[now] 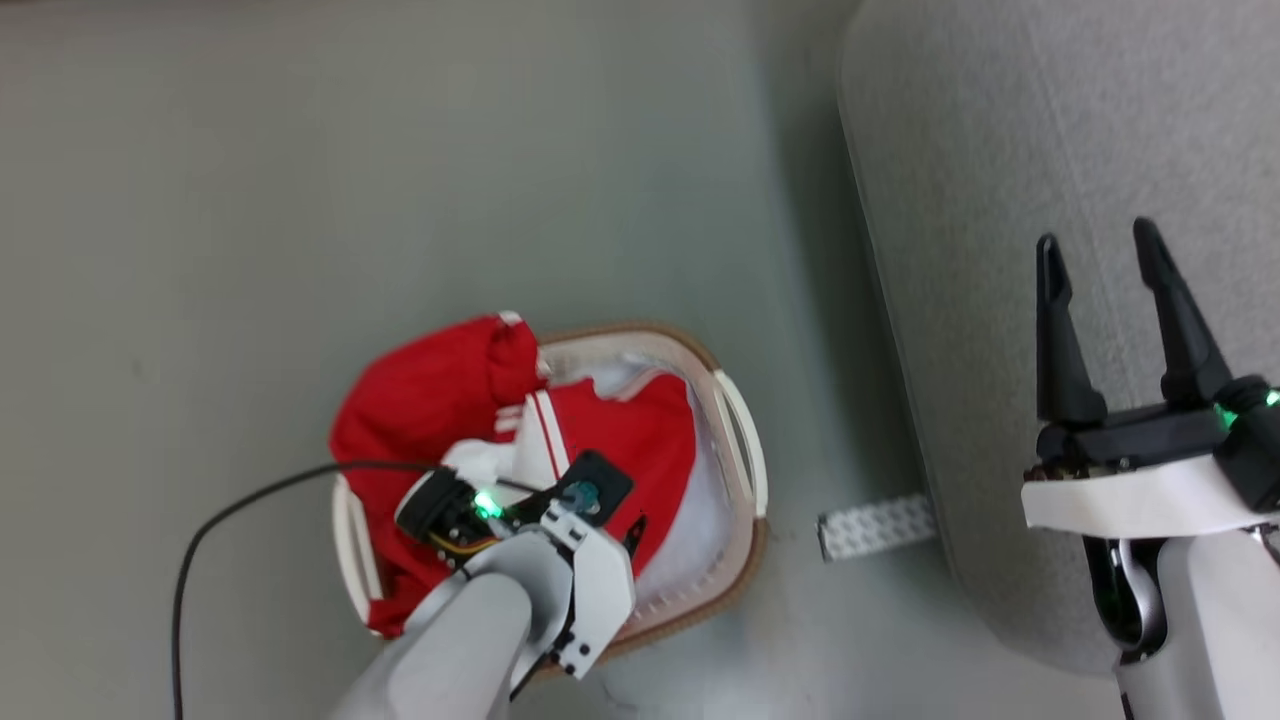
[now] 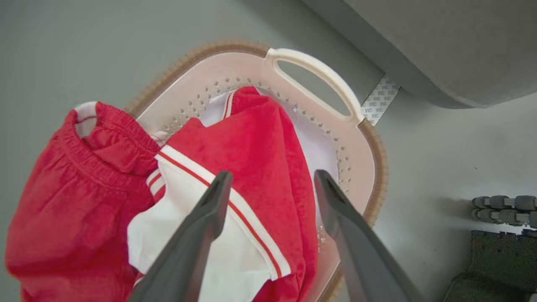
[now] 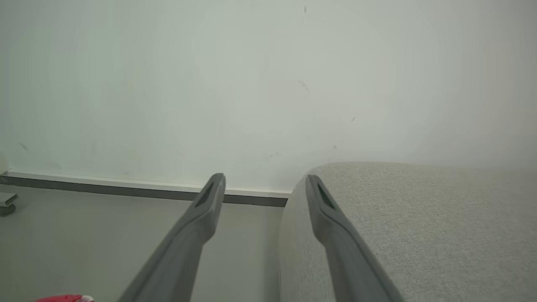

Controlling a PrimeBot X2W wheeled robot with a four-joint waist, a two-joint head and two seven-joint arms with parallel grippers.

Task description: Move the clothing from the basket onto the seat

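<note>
The white basket (image 1: pixel 745 440) with its brown rim stands on the floor left of the grey seat (image 1: pixel 1050 150). Red clothing with white panels fills it: one garment (image 1: pixel 430 400) hangs out over the left rim, another (image 1: pixel 640 440) lies inside. My left gripper (image 2: pixel 270 184) is open just above the inner garment (image 2: pixel 260 138), its fingers either side of a white stripe, holding nothing. My right gripper (image 1: pixel 1100 250) is open and empty over the seat's edge (image 3: pixel 419 226).
A pale pad (image 2: pixel 319 147) lines the basket under the clothes. A black cable (image 1: pixel 230 520) runs across the floor to my left wrist. A strip of tape (image 1: pixel 875 525) lies between basket and seat. A wall with a baseboard (image 3: pixel 126 188) stands beyond the seat.
</note>
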